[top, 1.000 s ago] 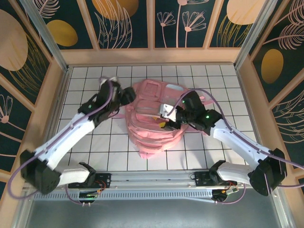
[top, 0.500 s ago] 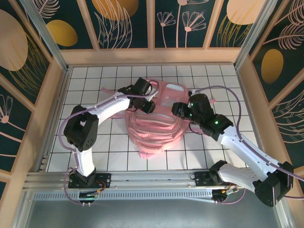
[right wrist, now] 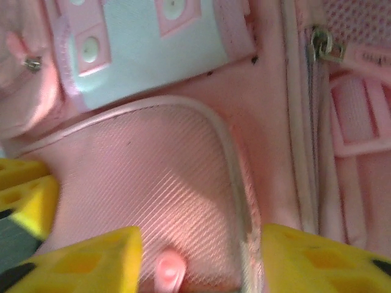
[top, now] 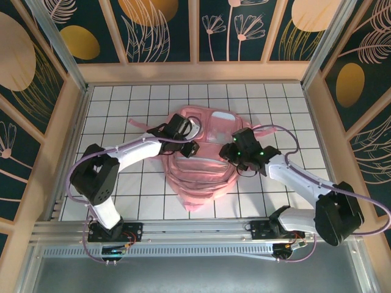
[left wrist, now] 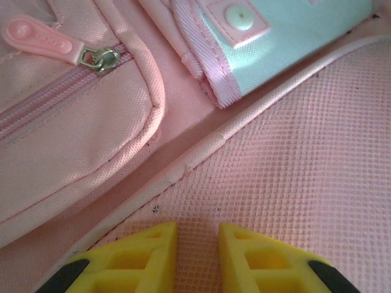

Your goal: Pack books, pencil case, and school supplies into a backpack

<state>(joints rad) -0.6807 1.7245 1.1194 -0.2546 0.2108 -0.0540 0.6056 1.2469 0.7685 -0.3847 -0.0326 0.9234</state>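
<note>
The pink backpack (top: 201, 165) lies flat mid-table. My left gripper (top: 192, 146) is down on its upper left, its yellow fingers (left wrist: 131, 259) drawn close together on the pink mesh panel (left wrist: 293, 165), with mesh in the narrow gap. My right gripper (top: 226, 151) is open at the upper right. It straddles the edge of the translucent pocket (right wrist: 153, 171), and a pink zipper pull (right wrist: 170, 271) sits between its fingers. A pale reflective strip (right wrist: 146, 49) lies just beyond. The books, pencil case and school supplies are out of view.
Pink straps (top: 139, 123) trail off the backpack's top corners onto the white tiled table (top: 122, 183). Wooden walls (top: 70, 128) close in the left, right and far sides. The left gripper's yellow fingers (right wrist: 24, 195) sit close beside my right gripper.
The left arm swung in from the left onto the backpack and its jaws narrowed. The right gripper shifted slightly toward the backpack's upper right.
</note>
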